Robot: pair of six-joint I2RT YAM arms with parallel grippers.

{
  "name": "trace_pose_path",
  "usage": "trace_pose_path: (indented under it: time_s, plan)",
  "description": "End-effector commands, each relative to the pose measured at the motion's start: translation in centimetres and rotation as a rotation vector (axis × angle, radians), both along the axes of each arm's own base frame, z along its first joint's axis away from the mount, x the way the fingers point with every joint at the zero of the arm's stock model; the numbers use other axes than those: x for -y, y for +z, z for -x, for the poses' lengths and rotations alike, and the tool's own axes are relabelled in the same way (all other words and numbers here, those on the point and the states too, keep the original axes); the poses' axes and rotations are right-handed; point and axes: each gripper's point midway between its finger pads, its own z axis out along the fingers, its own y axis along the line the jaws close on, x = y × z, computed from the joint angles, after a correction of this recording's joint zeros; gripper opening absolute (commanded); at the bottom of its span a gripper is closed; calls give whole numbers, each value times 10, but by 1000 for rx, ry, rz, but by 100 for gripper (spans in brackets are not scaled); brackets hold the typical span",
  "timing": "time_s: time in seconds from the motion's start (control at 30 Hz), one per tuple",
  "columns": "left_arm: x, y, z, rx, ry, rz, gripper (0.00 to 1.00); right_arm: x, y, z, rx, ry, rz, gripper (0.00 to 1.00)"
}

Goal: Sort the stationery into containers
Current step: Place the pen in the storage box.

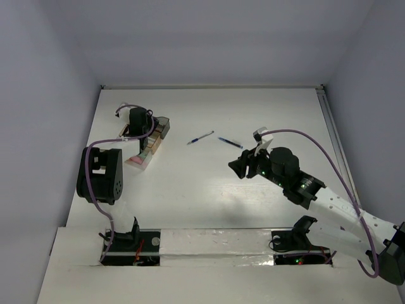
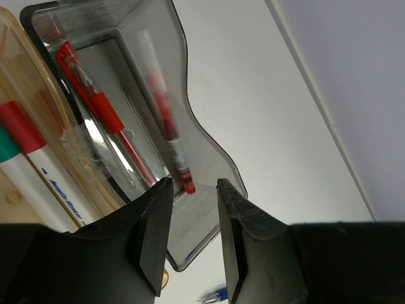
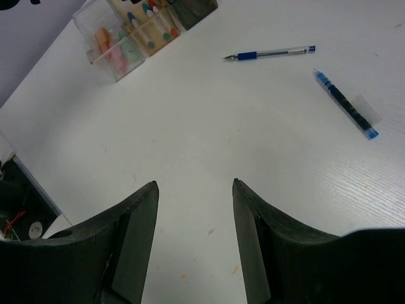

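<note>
Nearest the top camera, the left base (image 1: 123,240) and right base (image 1: 292,239) sit at the near edge of the white table (image 1: 202,202). Farther back on the left, the left gripper (image 1: 142,126) hangs directly over the containers (image 1: 147,152), a short row of small trays; its own body hides its fingertips in this view. The right gripper (image 1: 238,166) hovers right of mid-table, pointing left. A blue pen (image 1: 200,137) and a dark-barrelled pen (image 1: 230,142) lie loose just beyond it, well apart from the trays. From the left wrist, the left gripper (image 2: 193,187) has its fingers (image 2: 155,234) spread, with nothing pinched. Just past the tips lies the smoky grey tray (image 2: 212,149), which holds a red pen (image 2: 95,95) and a second, blurred red-inked pen (image 2: 169,136) whose tip shows in the gap between the fingertips. Against that tray's left side, a tan tray (image 2: 25,69) holds white markers (image 2: 38,168) with red and teal caps. From the right wrist, the right gripper (image 3: 195,187) is spread wide above the table, gripping nothing. The blue pen (image 3: 269,54) lies ahead and the dark-barrelled pen (image 3: 347,104) ahead to the right, both clear of the fingers. The containers (image 3: 136,35) stand far off at upper left, the nearest clear one holding orange and pink pieces (image 3: 111,44).
</note>
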Motion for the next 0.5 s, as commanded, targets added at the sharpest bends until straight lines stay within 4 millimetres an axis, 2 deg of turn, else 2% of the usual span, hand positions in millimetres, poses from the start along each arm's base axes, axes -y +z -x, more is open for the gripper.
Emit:
trace_pose_path:
  time_s: [0.0, 0.13, 0.23, 0.33, 0.37, 0.43, 0.47]
  plan:
    - [-4, 29, -12, 75, 20, 4, 31, -5, 11, -3, 34, 7, -45, 56]
    - [-3, 45, -12, 115, 11, 4, 32, -4, 10, -4, 34, 2, -43, 56]
    - [0, 73, -10, 184, -9, 9, 32, -4, 9, -5, 33, -7, -40, 56]
    - [5, 114, -2, 287, -44, -10, 33, -4, 6, -7, 30, -13, -34, 55]
    - [18, 134, 7, 335, -81, -12, 32, -4, 3, -8, 23, -14, -27, 55]
    - [30, 158, 18, 403, -123, -28, 33, -5, 2, -10, 20, -17, -21, 54]
    - [42, 170, 32, 439, -163, -43, 34, -6, -1, -11, 12, -17, -13, 53]
